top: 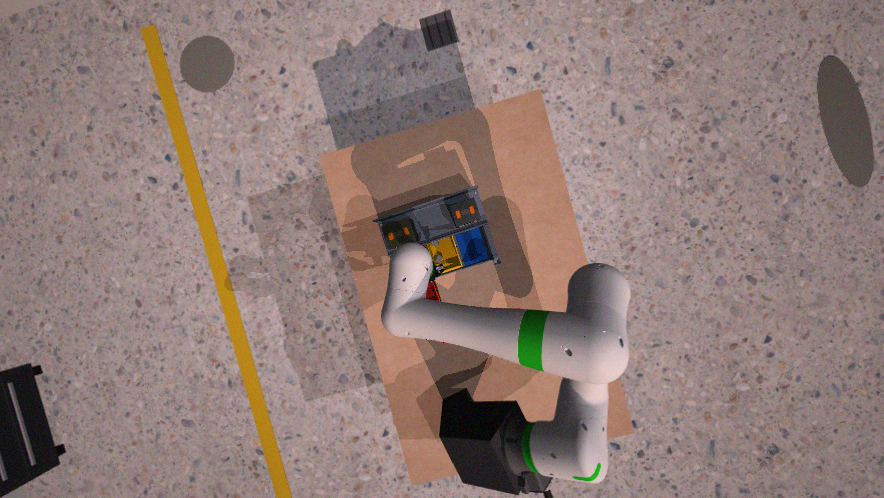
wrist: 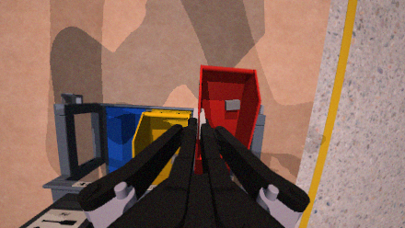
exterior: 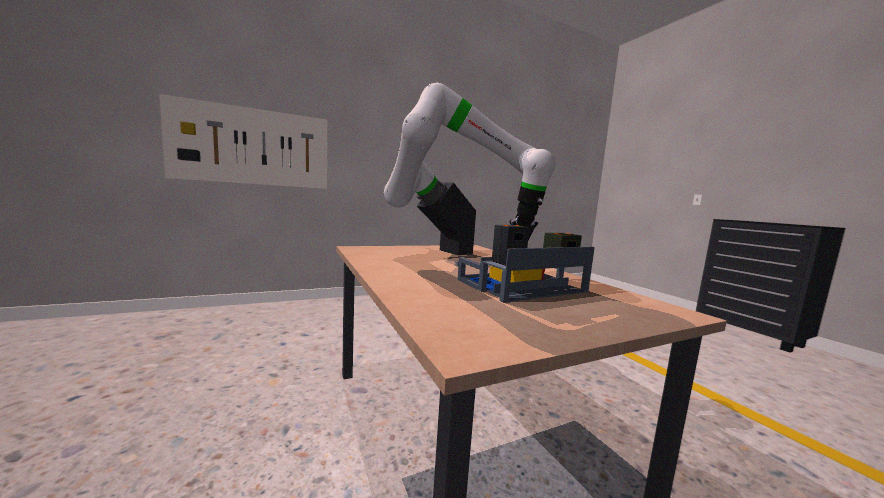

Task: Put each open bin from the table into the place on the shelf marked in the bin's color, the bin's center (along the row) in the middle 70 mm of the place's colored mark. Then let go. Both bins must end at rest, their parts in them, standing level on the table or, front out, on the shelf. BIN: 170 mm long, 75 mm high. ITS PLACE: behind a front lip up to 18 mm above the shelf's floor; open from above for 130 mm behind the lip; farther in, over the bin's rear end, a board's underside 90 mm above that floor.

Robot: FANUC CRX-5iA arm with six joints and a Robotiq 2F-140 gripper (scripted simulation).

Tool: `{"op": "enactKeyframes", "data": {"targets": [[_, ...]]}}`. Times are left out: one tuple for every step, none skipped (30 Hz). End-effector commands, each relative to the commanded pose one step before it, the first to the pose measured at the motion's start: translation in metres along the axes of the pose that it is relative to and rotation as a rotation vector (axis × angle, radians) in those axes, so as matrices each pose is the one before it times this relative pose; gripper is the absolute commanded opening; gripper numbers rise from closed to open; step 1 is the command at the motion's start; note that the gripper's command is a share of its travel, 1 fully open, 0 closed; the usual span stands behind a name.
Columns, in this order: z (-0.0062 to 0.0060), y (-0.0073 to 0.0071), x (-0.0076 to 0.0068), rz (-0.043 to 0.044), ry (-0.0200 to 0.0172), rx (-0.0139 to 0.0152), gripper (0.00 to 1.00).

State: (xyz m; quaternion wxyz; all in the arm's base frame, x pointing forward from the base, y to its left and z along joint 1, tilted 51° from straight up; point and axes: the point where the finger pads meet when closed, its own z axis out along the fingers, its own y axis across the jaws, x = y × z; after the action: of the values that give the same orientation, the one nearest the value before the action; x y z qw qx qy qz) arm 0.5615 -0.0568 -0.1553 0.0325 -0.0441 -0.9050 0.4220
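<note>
My gripper (wrist: 198,114) is shut on the thin left wall of the red bin (wrist: 228,111), which holds a small grey part (wrist: 233,105). The wrist view shows the red bin at the right end of the grey-blue shelf (top: 436,225), beside a yellow bin (wrist: 158,133) that stands in the shelf and the empty blue place. From above, only a corner of the red bin (top: 433,290) shows under my wrist, just in front of the shelf's left end. The red place's mark is hidden from me.
Two dark boxes with orange marks (top: 399,231) (top: 463,213) stand on the shelf's top board. The arm's black base (top: 479,442) sits at the table's near end. A yellow floor line (top: 210,259) runs beside the table.
</note>
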Motion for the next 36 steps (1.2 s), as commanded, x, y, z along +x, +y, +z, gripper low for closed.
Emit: {"op": "enactKeyframes", "data": {"targets": [[-0.00027,0.00019,-0.0001,-0.00007,-0.0004,-0.00033,0.0],[0.0,0.0,0.0,0.0,0.0,0.0,0.0],[0.0,0.0,0.0,0.0,0.0,0.0,0.0],[0.0,0.0,0.0,0.0,0.0,0.0,0.0],[0.0,0.0,0.0,0.0,0.0,0.0,0.0],[0.0,0.0,0.0,0.0,0.0,0.0,0.0],[0.0,0.0,0.0,0.0,0.0,0.0,0.0],[0.0,0.0,0.0,0.0,0.0,0.0,0.0],[0.0,0.0,0.0,0.0,-0.00001,0.0,0.0],[0.0,0.0,-0.00001,0.0,-0.00002,0.0,0.0],[0.0,0.0,-0.00002,0.0,-0.00006,0.0,0.0],[0.0,0.0,-0.00004,0.0,-0.00011,0.0,0.0],[0.0,0.0,-0.00006,0.0,-0.00018,0.0,0.0],[0.0,0.0,-0.00009,0.0,-0.00026,0.0,0.0],[0.0,0.0,-0.00012,0.0,-0.00034,0.0,0.0],[0.0,0.0,-0.00015,0.0,-0.00044,0.0,0.0],[-0.00001,0.0,-0.00019,0.0,-0.00054,0.0,0.0],[-0.00001,0.0,-0.00022,0.0,-0.00064,0.0,0.0],[0.0,0.0,0.0,0.0,0.0,0.0,0.0],[0.0,0.0,0.0,0.0,0.0,0.0,0.0],[-0.00001,0.0,-0.00026,0.0,-0.00075,0.0,0.0],[-0.00001,0.0,-0.00029,0.0,-0.00086,0.0,0.0],[-0.00001,0.0,-0.00033,0.0,-0.00096,0.0,0.0],[-0.00001,0.0,-0.00037,0.0,-0.00107,0.0,0.0],[-0.00001,0.0,-0.0004,0.0,-0.00117,0.0,0.0],[-0.00001,0.0,-0.00044,0.0,-0.00127,0.0,0.0],[-0.00001,0.0,-0.00047,-0.00001,-0.00136,0.0,0.0],[-0.00002,0.0,-0.0005,-0.00001,-0.00145,0.0,0.0],[-0.00002,0.0,-0.00052,-0.00001,-0.00152,0.0,0.0],[-0.00001,0.0,-0.00054,0.0,-0.00158,0.00001,0.0],[-0.00001,0.0,-0.00057,0.0,-0.00164,0.0,0.0],[-0.00001,0.0,-0.00058,0.0,-0.0017,0.0,0.0],[-0.00001,0.0,-0.0006,0.0,-0.00174,0.0,0.0],[-0.00001,0.0,-0.00061,0.0,-0.00178,0.0,0.0],[-0.00001,0.0,-0.00062,-0.00001,-0.0018,0.0,0.0],[0.0,0.0,0.0,0.0,0.0,0.0,0.0]]}}
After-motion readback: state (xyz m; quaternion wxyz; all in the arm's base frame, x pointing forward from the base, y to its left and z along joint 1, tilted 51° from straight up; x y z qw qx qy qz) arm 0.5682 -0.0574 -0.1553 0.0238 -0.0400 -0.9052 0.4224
